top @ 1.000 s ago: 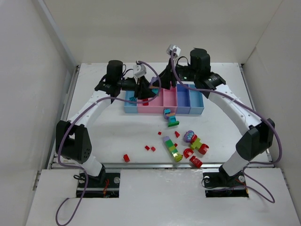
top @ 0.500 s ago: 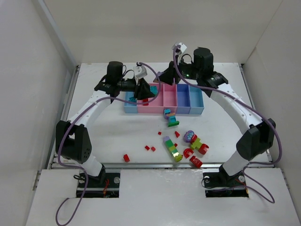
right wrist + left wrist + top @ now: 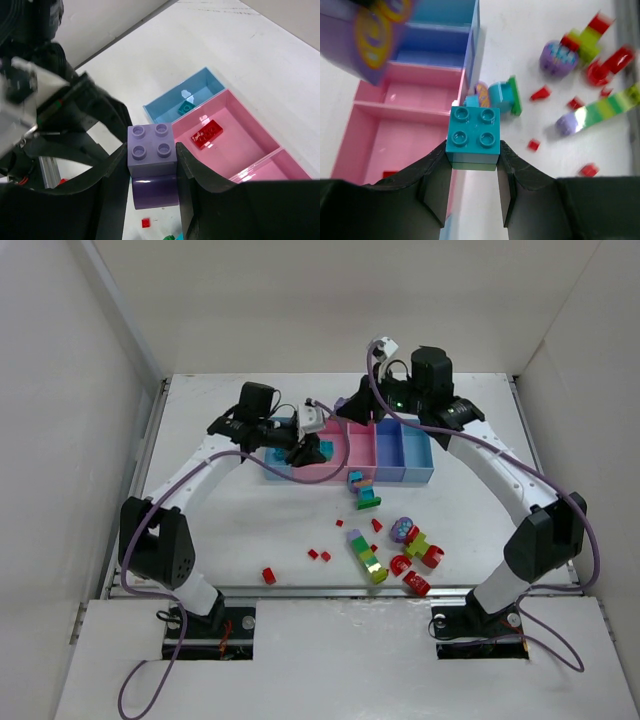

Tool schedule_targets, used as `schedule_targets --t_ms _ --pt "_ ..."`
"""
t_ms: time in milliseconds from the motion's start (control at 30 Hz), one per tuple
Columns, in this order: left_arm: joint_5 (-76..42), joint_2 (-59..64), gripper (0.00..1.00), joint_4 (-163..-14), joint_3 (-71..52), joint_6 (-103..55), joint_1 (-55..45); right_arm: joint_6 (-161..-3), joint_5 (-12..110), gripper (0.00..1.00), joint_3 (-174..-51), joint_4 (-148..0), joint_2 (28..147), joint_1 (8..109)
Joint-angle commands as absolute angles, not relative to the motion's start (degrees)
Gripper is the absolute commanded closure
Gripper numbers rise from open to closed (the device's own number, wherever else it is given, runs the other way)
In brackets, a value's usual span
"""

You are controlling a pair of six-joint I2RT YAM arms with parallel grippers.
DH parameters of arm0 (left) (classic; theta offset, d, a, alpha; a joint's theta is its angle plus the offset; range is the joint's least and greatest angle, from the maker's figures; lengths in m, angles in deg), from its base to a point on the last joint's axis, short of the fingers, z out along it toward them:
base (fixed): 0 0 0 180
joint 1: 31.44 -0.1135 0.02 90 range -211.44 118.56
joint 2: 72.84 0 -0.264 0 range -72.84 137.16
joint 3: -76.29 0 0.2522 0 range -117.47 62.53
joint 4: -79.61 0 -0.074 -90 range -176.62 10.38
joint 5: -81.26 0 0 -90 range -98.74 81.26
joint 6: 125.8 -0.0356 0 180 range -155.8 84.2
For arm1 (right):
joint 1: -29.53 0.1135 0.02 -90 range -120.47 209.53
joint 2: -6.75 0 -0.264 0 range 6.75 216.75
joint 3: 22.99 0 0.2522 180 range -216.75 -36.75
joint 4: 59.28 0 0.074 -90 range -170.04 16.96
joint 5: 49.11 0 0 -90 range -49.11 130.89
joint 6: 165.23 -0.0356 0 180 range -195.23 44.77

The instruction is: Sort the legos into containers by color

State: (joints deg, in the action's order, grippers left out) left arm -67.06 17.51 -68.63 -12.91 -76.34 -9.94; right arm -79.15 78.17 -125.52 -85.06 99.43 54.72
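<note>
Pinching a teal brick [image 3: 472, 135], studs toward the wrist, left fingers [image 3: 432, 187]; right fingers [image 3: 116, 197] clamped on a likewise-turned purple stack [image 3: 151, 150].

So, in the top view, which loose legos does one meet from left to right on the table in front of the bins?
Lone red brick → two tiny red pieces → long multicolour stack → purple round piece.

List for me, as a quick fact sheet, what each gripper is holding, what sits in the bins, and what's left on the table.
Left gripper: shut on a teal brick
Right gripper: shut on a purple brick
Light blue end bin: one small teal piece
Wide pink bin: one red piece
Table: red bits and multicoloured stacks, unsorted
</note>
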Motion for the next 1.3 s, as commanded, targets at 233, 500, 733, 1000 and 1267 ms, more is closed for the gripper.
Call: schedule_targets --t_ms 233,500,733,1000,1267 --pt "-38.81 14.35 1.00 -59.11 0.47 -108.21 -3.23 -79.45 77.46 1.00 -125.25 -83.06 96.84 54.58" --pt "-27.54 20.41 0.84 -57.80 2.68 -112.70 -0.85 -79.45 77.46 1.00 -125.25 -84.29 97.36 54.58" --pt "-32.11 20.41 0.36 -56.65 1.54 -114.55 -0.85 -78.39 77.46 1.00 -126.31 -85.35 97.89 54.58" --pt "-37.02 19.19 0.00 -54.46 -3.90 -111.92 -1.99 -76.64 78.94 1.00 -126.84 -86.40 97.90 54.58" --pt "-62.73 18.57 0.00 -53.14 -24.53 -97.28 -12.96 -69.70 85.01 1.00 -126.84 -86.15 93.77 54.58"
